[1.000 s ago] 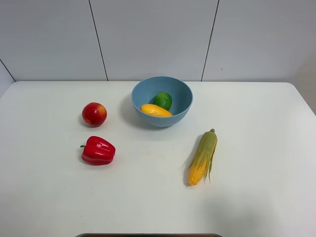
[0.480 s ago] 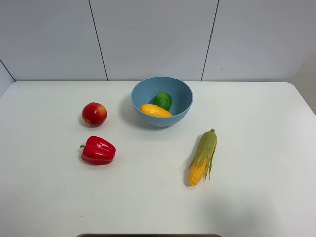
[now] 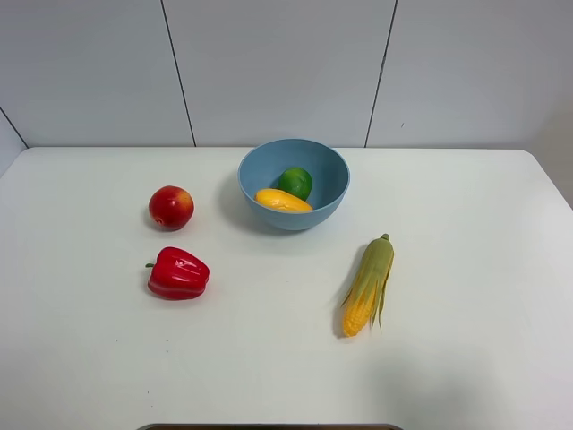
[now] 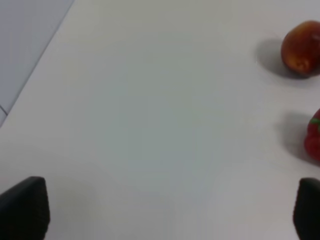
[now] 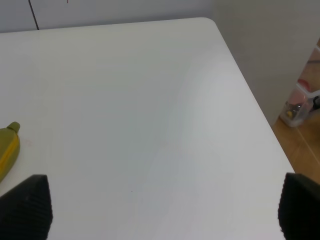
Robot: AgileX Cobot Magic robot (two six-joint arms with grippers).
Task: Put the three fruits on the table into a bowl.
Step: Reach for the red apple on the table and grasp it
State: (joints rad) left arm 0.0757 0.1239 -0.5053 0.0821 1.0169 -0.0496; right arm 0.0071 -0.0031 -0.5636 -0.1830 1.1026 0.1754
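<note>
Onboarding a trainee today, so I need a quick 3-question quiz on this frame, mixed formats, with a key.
1. True or false: the apple rests on the table, outside the bowl.
2. What lies in the bowl with the lime? A) mango B) corn cob C) bell pepper
3. How many of the three fruits are not yet in the bowl?

Key: 1 true; 2 A; 3 one.

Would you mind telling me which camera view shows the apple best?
The exterior high view: the apple sits whole on the table, left of the bowl. The left wrist view shows it blurred at the frame edge; the right wrist view misses it.
</note>
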